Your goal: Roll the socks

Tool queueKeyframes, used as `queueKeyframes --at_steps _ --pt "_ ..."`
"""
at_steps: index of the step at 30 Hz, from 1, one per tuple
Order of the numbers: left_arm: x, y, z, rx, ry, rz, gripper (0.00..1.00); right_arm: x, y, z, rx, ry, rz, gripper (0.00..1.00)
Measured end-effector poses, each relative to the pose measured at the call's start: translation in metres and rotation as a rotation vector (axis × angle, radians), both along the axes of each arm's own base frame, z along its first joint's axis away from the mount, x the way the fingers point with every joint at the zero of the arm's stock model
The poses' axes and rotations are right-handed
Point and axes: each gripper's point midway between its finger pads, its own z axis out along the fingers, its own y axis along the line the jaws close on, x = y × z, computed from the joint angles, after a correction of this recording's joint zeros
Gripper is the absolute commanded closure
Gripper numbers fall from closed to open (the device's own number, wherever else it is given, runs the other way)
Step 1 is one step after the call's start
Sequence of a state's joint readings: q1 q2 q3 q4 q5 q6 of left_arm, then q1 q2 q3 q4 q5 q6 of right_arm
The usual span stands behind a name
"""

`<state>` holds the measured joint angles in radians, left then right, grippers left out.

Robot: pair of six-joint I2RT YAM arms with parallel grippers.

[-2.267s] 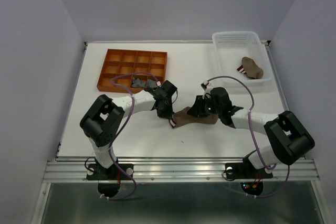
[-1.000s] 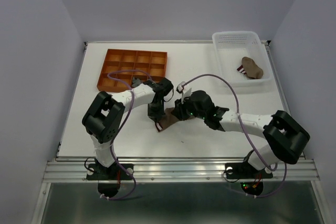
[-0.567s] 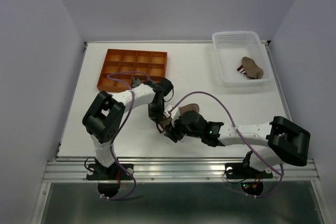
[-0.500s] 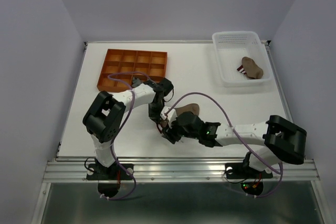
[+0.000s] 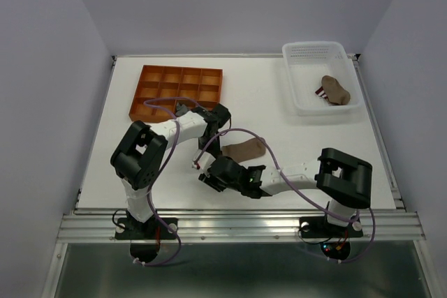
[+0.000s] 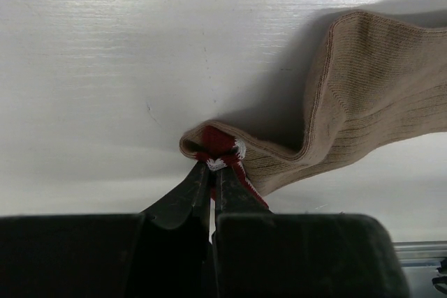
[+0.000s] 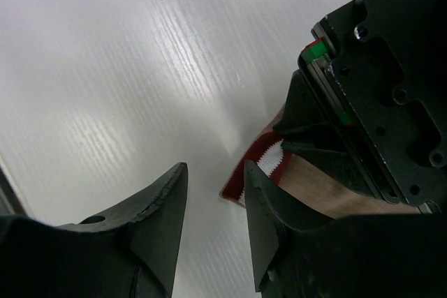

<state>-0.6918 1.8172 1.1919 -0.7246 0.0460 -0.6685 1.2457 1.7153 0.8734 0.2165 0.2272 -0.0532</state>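
Note:
A tan-brown sock [image 5: 246,149] lies flat near the middle of the table, its red-white striped cuff [image 6: 222,153] at the left end. My left gripper [image 6: 211,167] is shut on that cuff, pinning it at the table surface [image 5: 208,150]. My right gripper [image 7: 216,169] stands open just in front of and to the left of the cuff [image 7: 269,163], with nothing between its fingers; in the top view the right gripper [image 5: 207,173] is near the left gripper. A second tan-brown sock [image 5: 335,90] lies in the white basket [image 5: 300,52].
An orange compartment tray [image 5: 176,83] sits at the back left, close behind the left arm. The white basket stands at the back right. The right arm stretches across the near side of the table, elbow [image 5: 342,172] at the right.
My right gripper has left the sock and swung to the near left, past the cuff, its jaws open. The sock's tan body now lies uncovered. The left gripper has kept its grip.

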Motion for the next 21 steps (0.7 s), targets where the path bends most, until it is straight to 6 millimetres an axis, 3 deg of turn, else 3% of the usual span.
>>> queueKeyframes --at_steps 8,15,21 --pt "-0.001 -0.001 0.000 -0.006 0.004 0.001 1.00 0.012 -0.011 -0.014 -0.090 -0.064 -0.061 0.58" --pt "-0.001 -0.002 0.000 -0.009 0.006 0.001 1.00 0.014 -0.014 -0.015 -0.104 -0.075 -0.075 0.59" --pt "-0.001 -0.002 0.000 -0.009 0.007 0.002 1.00 0.021 -0.017 -0.025 -0.138 -0.094 -0.109 0.74"
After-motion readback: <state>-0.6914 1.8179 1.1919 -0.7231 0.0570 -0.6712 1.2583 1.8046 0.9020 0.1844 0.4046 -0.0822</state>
